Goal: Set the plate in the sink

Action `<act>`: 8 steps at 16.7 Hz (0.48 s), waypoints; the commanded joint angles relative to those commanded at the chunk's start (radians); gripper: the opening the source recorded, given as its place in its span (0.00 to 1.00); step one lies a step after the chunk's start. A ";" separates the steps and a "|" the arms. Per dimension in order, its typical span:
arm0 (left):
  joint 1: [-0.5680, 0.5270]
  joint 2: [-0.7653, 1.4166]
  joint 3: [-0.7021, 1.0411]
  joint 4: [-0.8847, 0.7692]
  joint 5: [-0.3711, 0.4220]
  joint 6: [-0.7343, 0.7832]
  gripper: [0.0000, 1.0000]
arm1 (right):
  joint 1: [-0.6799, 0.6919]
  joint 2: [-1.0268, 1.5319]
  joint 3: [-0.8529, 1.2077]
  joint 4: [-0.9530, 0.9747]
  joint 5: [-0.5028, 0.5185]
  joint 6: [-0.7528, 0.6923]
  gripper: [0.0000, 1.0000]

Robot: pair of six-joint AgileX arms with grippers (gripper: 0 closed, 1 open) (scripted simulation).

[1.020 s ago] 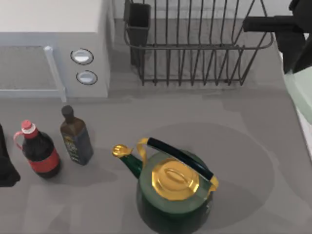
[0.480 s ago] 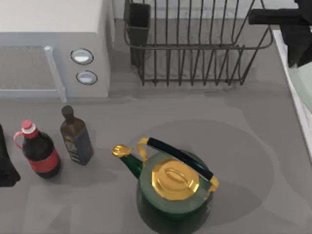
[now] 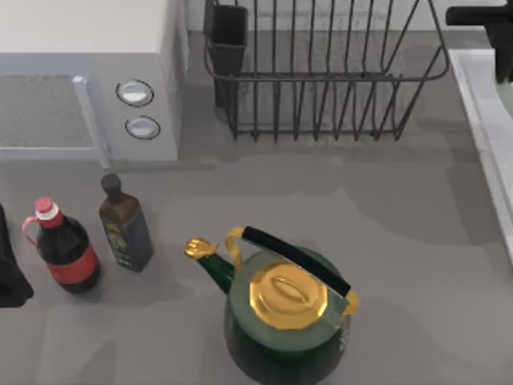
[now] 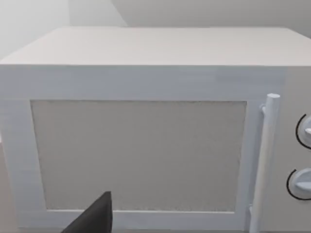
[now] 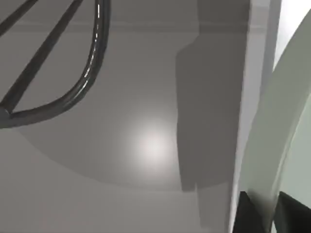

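Note:
In the right wrist view the pale mint-green plate curves up one side, tilted on edge. My right gripper is shut on its rim, one dark finger on each face. The plate hangs just past the sink's pale raised rim, on the basin side. From above, the sink rim runs down the table's right edge, and my right arm reaches in at the far right corner. My left arm is parked at the left edge, with one dark fingertip facing the microwave.
A dark wire dish rack stands at the back, close to the sink. A white microwave fills the back left. A green kettle with a gold lid sits front centre, with two bottles to its left.
My right arm has carried the plate rightward, past the sink rim. The plate has mostly slipped off the top view's right edge, and its round shadow on the counter is gone.

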 joint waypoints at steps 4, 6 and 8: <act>0.000 0.000 0.000 0.000 0.000 0.000 1.00 | -0.142 0.234 0.224 -0.007 0.000 -0.141 0.00; 0.000 0.000 0.000 0.000 0.000 0.000 1.00 | -0.183 0.288 0.277 -0.008 0.000 -0.183 0.00; 0.000 0.000 0.000 0.000 0.000 0.000 1.00 | -0.193 0.300 0.289 -0.008 0.000 -0.193 0.00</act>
